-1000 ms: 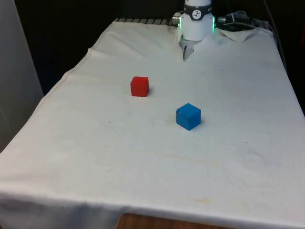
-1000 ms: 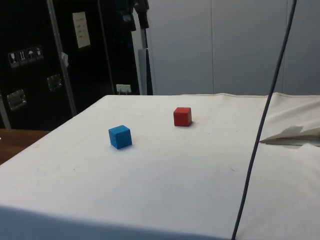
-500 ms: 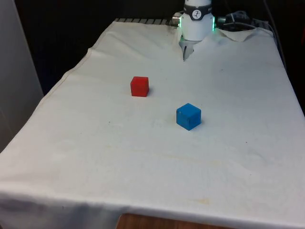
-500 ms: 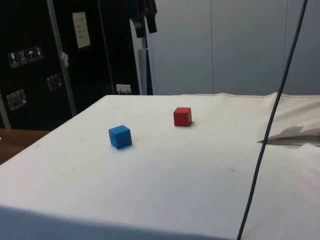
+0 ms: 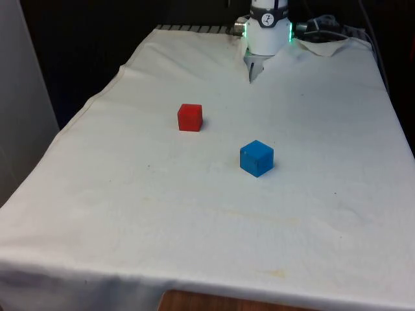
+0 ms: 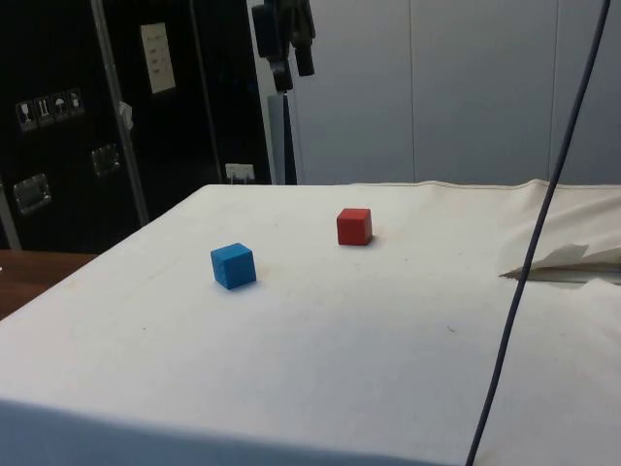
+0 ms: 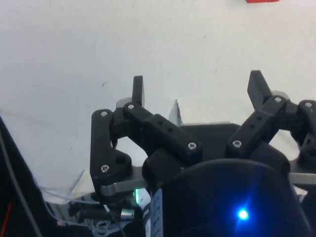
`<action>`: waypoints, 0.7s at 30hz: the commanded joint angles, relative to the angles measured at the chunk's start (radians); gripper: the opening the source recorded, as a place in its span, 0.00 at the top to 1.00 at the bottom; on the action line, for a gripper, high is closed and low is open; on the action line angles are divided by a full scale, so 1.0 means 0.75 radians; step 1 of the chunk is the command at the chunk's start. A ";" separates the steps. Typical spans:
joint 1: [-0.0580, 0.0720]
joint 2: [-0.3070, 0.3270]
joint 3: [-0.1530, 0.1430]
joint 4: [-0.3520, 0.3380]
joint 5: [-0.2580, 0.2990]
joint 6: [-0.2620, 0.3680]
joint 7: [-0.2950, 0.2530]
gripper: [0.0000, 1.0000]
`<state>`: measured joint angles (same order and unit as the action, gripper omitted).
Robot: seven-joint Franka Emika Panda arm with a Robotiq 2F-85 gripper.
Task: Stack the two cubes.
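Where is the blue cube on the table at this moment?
The blue cube sits alone on the white cloth near the table's middle. In the front view it is nearer the camera than the red cube and to its right, apart from it.

One cube (image 5: pixel 190 117) sits well apart from other cube (image 5: pixel 257 158), farther back, prob unstacked

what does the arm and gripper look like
The arm is white and rounded, with a green glow at its base. The gripper is black: two angular fingers on linked bars fastened with small silver screws, above a bulky black body. In the side view the gripper reads as dark blocky parts.
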<state>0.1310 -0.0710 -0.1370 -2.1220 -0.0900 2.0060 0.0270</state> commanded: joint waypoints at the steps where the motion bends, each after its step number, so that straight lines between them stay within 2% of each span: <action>1: 0.000 -0.011 0.001 -0.013 -0.016 0.023 0.016 0.00; 7: -0.007 -0.041 -0.008 -0.100 -0.035 0.115 0.024 0.00; 8: -0.004 -0.028 -0.007 -0.088 -0.023 0.095 0.019 0.00; 10: -0.011 -0.059 -0.016 -0.140 -0.036 0.157 0.017 0.00; 15: -0.021 -0.085 -0.031 -0.205 -0.039 0.231 0.000 0.00; 16: -0.017 -0.075 -0.027 -0.188 -0.029 0.200 0.004 0.00; 17: -0.025 -0.092 -0.037 -0.228 -0.037 0.259 -0.008 0.00; 21: -0.032 -0.104 -0.057 -0.267 -0.035 0.305 -0.040 0.00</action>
<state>0.1100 -0.1410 -0.1780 -2.3120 -0.1130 2.2200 0.0020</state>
